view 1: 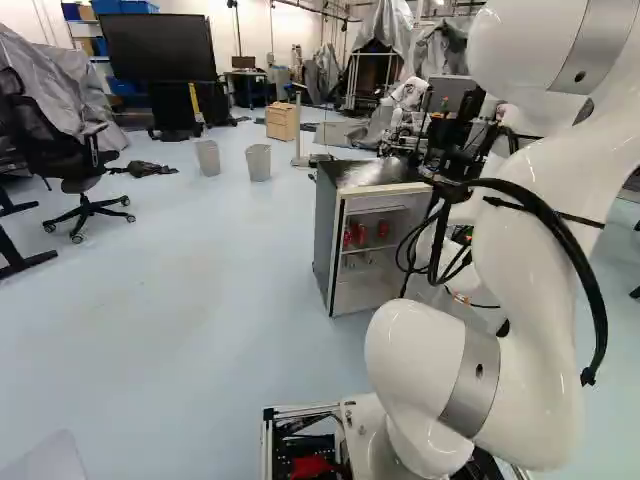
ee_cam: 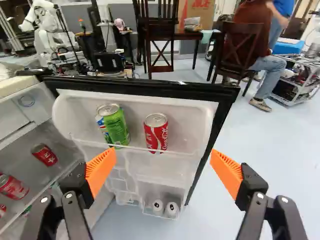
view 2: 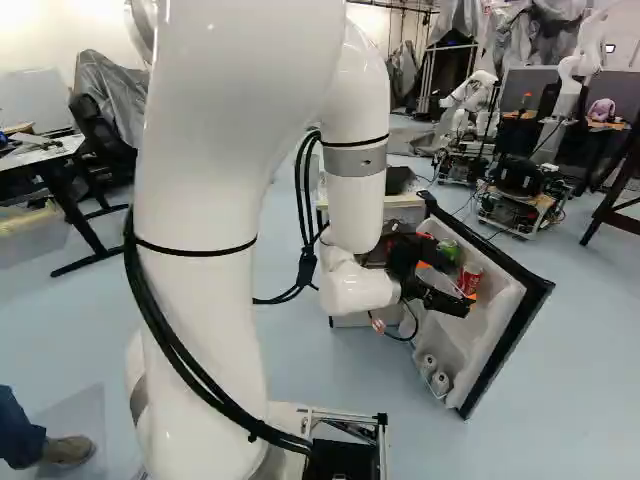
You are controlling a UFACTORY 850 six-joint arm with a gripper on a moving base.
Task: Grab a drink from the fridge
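At the left of the right base view we had a table [view 2: 40, 151] with dark legs, and at the left of the left base view a black office chair [view 1: 70, 150]. Next came a big dark screen [view 1: 158, 47], two grey bins [view 1: 208, 157] [view 1: 258, 163] just apart on the floor, and a wooden drawer cabinet [view 1: 282, 121] beyond them.

Then stood the fridge [view 1: 324, 235], wide open, with red cans [ee_cam: 45, 155] [ee_cam: 13, 186] standing upright on its shelf.

Our gripper [view 2: 448, 279] was in front of the open door [view 2: 505, 345]. Its two fingers were spread far apart, and we had hold of nothing. Looking along it, we saw the drinks in the door's upper bin ahead of us, apart from both orange pads [ee_cam: 101, 170]: a green can [ee_cam: 116, 126] with a blue can [ee_cam: 101, 125] partly hidden against it, then an upright red can [ee_cam: 156, 133], the one most nearly midway between the fingers. Two pale cans [ee_cam: 158, 206] [ee_cam: 172, 209] sat side by side in the door's lowest bin.

Beyond the door, at the right of the right base view, another robot [view 2: 583, 66] rose near the dark partitions.
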